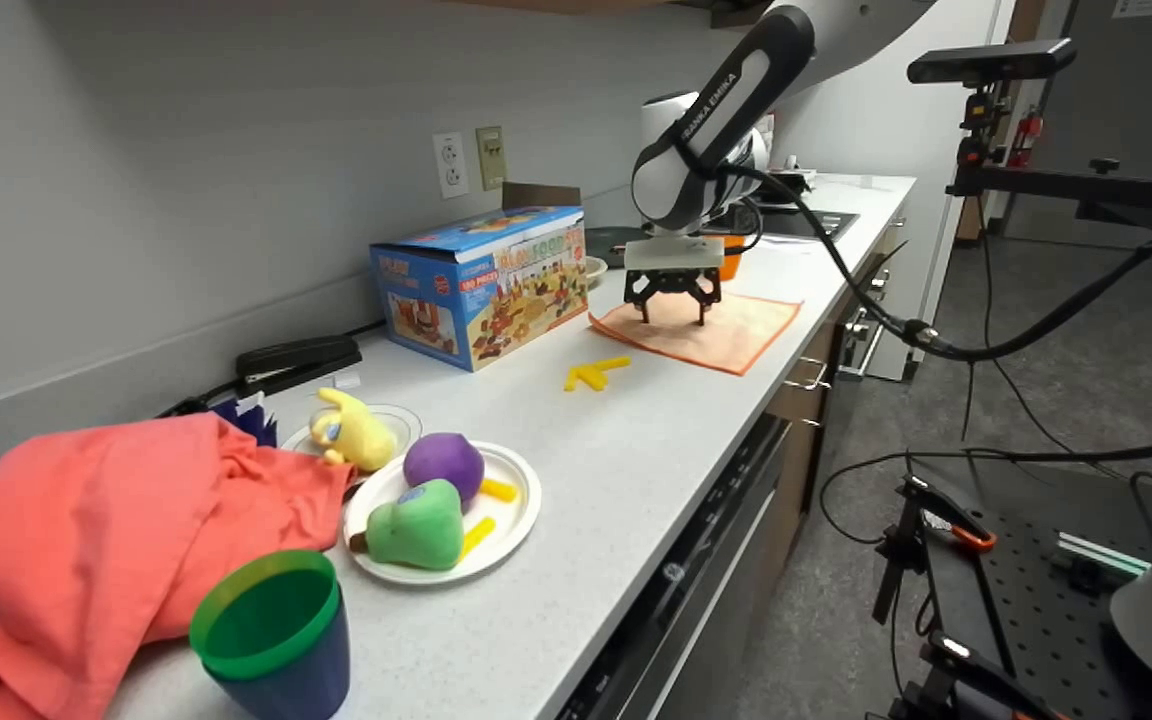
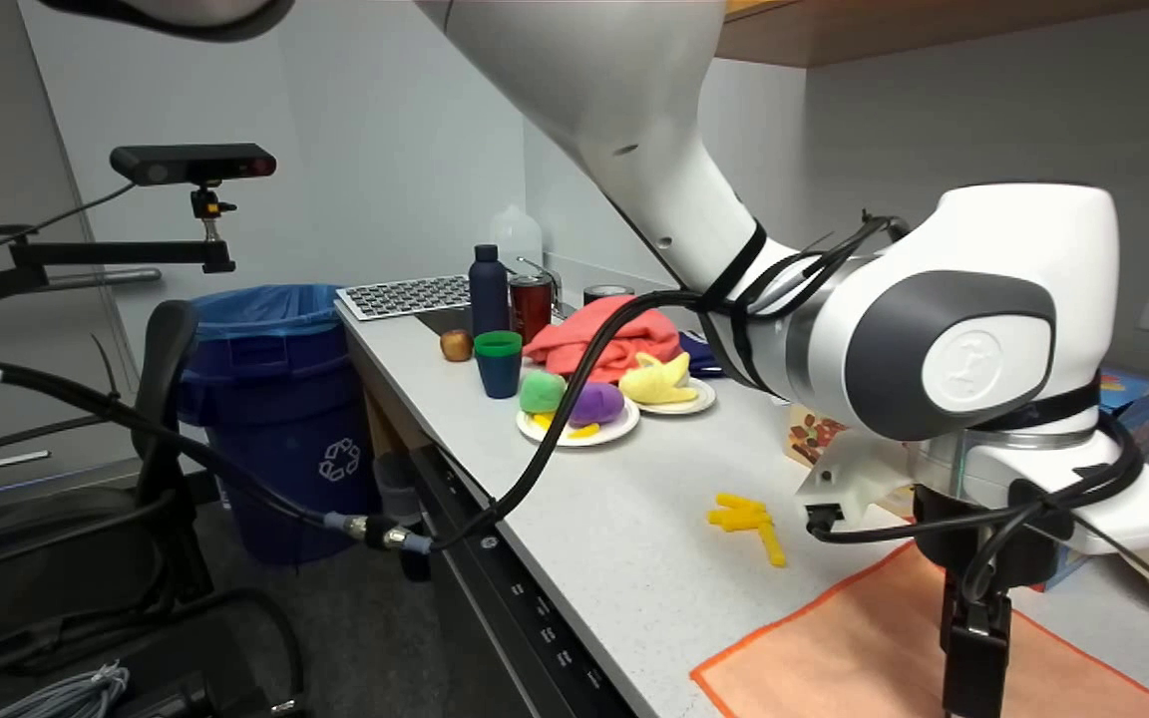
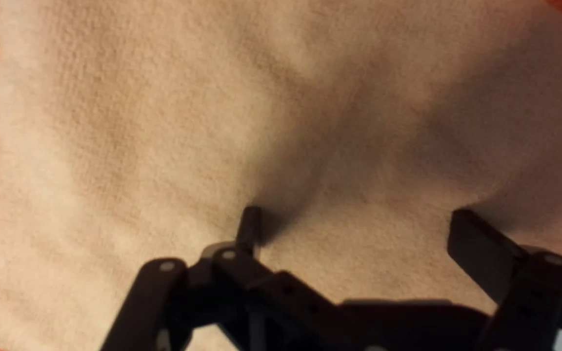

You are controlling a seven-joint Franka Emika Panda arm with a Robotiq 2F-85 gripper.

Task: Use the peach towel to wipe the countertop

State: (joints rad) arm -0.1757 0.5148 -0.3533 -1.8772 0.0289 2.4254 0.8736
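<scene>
A peach towel with an orange hem (image 1: 751, 325) lies spread flat on the light countertop (image 1: 576, 440), close to its front edge. In an exterior view the towel (image 2: 834, 648) is cut off by the frame's bottom. It nearly fills the wrist view (image 3: 139, 122), with soft wrinkles. My gripper (image 1: 673, 321) points straight down over the towel's middle. In the wrist view the gripper's fingers (image 3: 358, 210) are wide apart with only flat towel below and nothing between them. The fingertips are at or very near the cloth; I cannot tell whether they touch it.
Several yellow sticks (image 1: 594, 374) lie near the towel. A play-food box (image 1: 481, 285) stands by the wall. A plate (image 1: 526, 515) holds a purple toy (image 1: 444, 468) and a green toy (image 1: 418, 528). A coral cloth (image 1: 126, 540) and a cup (image 1: 286, 650) stand farther along.
</scene>
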